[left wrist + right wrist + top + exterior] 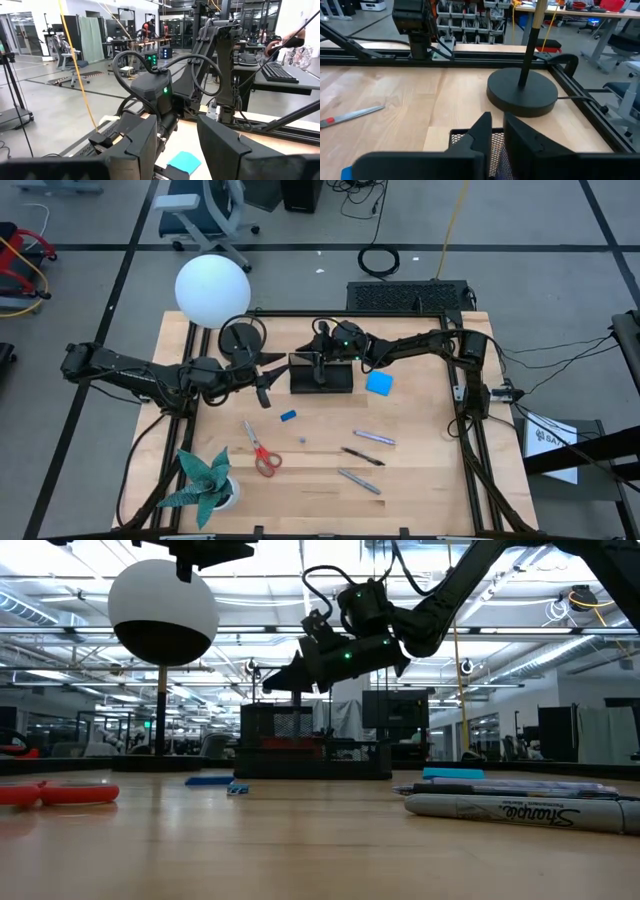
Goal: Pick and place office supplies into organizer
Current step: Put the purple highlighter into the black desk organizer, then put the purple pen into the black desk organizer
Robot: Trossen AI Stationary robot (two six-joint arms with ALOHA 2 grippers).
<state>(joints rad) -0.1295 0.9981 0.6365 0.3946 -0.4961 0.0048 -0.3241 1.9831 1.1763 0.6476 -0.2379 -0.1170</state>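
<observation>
Near the front edge of the table — three pens and the red-handled scissors lying loose, not yet collected. Likely trouble here: round pens rolling away from a sloppy pinch, and the scissors lying just beside the green paper plant, easy to snag on a descent. Further in, the tiny blue block, small enough to slip out of a grip. Then the blue pad, flat on the wood just beside the organizer — hard to get under. Toward the back edge, the real hazard: both arms crowding the organizer, so a knock could shove it or bring the grippers together.

Now the fingers. On the left gripper, just beside the organizer's left end, fingers spread apart, nothing between them. On the right gripper, hanging over the organizer, fingers parted only a sliver, gripping nothing visible.
</observation>
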